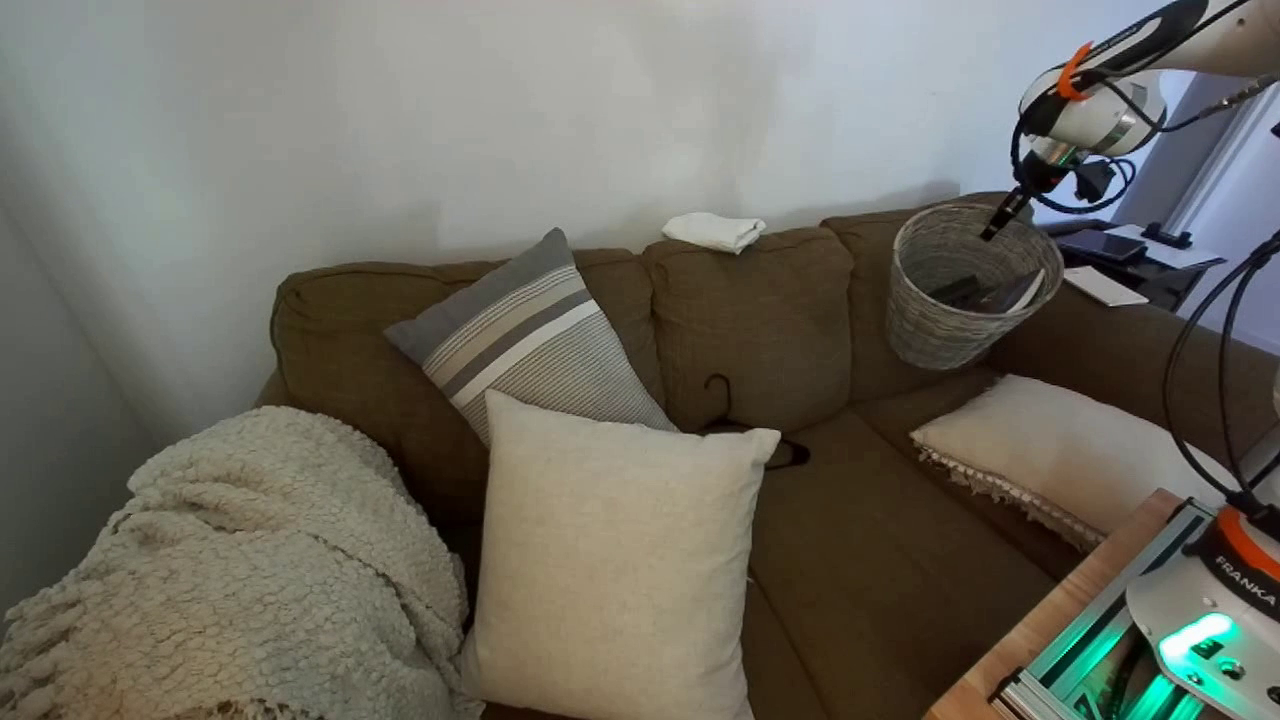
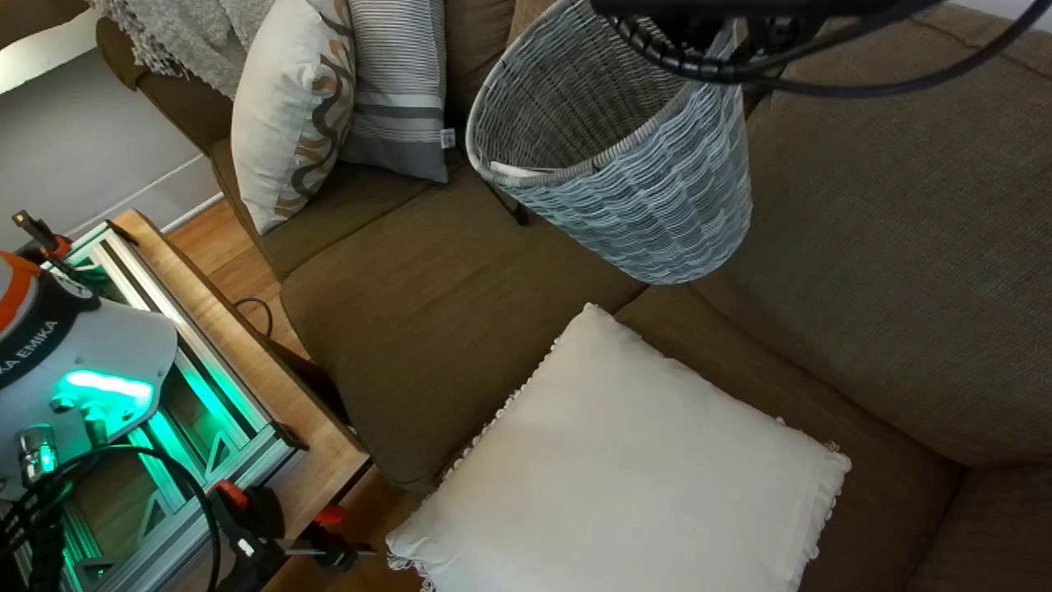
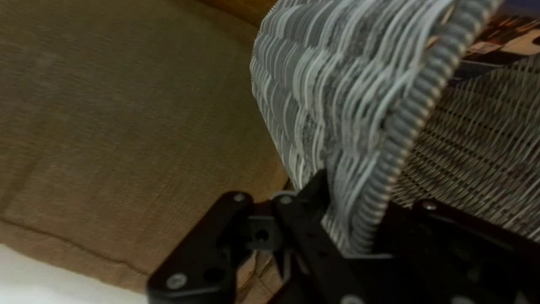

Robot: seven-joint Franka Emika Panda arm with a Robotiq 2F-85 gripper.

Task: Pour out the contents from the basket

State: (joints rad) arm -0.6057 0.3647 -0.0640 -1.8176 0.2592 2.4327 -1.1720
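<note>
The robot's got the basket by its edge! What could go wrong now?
The fingers grip the basket at just one spot on its rim, so it might twist or slip loose. It leans, so the things inside could slide out before anyone's ready. The white pillow lies nearby on the couch, so anything landing on it might roll off.

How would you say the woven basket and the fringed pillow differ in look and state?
The basket is grey and woven; the fringed pillow is whitish cloth. The basket is round and hollow; the fringed pillow has corners. The gripper holds the basket by its rim; the fringed pillow lies ungripped on the sofa.
</note>
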